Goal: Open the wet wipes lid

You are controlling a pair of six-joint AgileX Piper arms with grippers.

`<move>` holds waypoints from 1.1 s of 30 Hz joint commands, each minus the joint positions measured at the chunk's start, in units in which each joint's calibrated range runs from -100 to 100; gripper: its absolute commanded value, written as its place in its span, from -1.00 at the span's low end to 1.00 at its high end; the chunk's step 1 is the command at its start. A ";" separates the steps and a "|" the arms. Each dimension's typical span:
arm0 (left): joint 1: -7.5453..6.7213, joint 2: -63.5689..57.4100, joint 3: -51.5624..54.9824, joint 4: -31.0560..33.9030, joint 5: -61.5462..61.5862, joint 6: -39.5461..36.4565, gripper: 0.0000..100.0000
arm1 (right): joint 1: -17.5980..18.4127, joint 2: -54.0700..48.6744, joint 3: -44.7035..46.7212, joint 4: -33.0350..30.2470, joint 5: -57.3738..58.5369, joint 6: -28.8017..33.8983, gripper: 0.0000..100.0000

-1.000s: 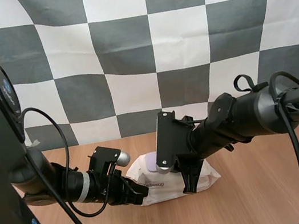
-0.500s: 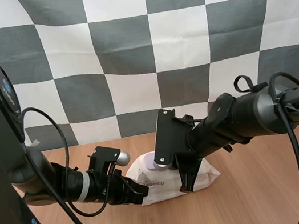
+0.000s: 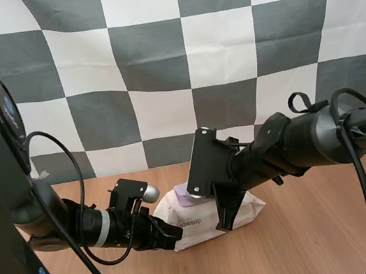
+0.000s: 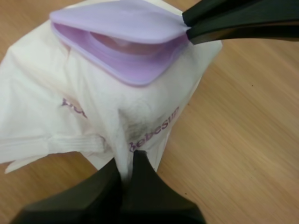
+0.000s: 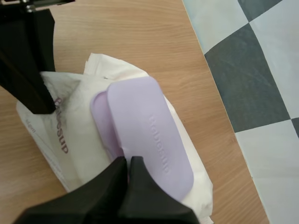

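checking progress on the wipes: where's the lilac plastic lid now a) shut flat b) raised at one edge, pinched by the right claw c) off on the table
b: the lilac plastic lid gapes above the white soft wipes pack, its edge pinched in the right claw.
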 commanded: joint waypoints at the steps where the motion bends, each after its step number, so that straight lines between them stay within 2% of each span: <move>1: -0.02 0.01 -0.02 0.24 0.22 0.99 -1.00 | 0.02 0.02 -0.02 0.99 -3.88 0.00 -1.00; 13: -0.02 0.01 -0.02 0.49 0.84 0.99 -1.00 | 0.06 0.02 -1.14 3.54 -10.09 0.00 -1.00; 19: -0.02 0.01 -0.02 0.70 1.87 0.99 -1.00 | 0.21 0.86 -4.99 9.52 -9.47 0.00 -1.00; 33: -0.02 0.01 -0.02 1.62 2.56 0.99 -1.00 | 0.21 16.71 -13.86 13.71 -10.05 0.00 -1.00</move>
